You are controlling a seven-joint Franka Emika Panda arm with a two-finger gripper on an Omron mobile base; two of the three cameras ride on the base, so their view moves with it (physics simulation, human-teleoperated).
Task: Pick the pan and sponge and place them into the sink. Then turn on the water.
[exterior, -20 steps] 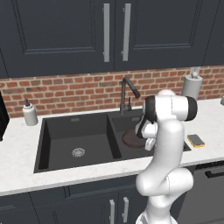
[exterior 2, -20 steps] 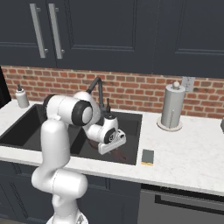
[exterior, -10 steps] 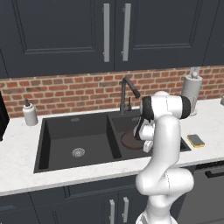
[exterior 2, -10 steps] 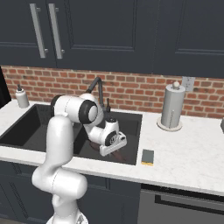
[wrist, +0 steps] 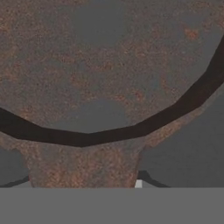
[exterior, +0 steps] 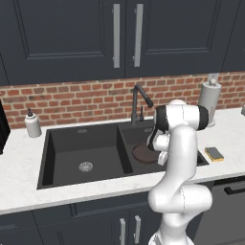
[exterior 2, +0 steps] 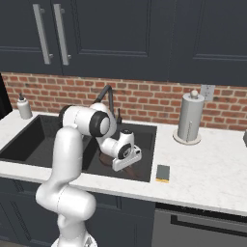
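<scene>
Down in the right basin of the black double sink (exterior: 48, 162) sits the pan (exterior: 142, 154), a round, shallow dish of dark reddish-brown, lying flat on the basin floor just below the gooseneck faucet (exterior: 139, 103). From the hand camera the pan (wrist: 100, 65) looks mottled, rusty brown flecked with grey, its dark rim sweeping across in a curve and the handle root running down toward the bottom edge. The arm bends low over that basin, and the gripper (exterior 2: 126, 161) is pressed right at the pan; the jaws look drawn in narrow, probably clamped on the handle, though the wrist hides the contact itself. The sponge (exterior: 214, 153), a small yellow block with a dark grey top, lies on the white counter (exterior 2: 207, 169) just right of the sink, well clear of the arm. From the right base camera the sponge (exterior 2: 163, 173) lies near the counter's front edge.
</scene>
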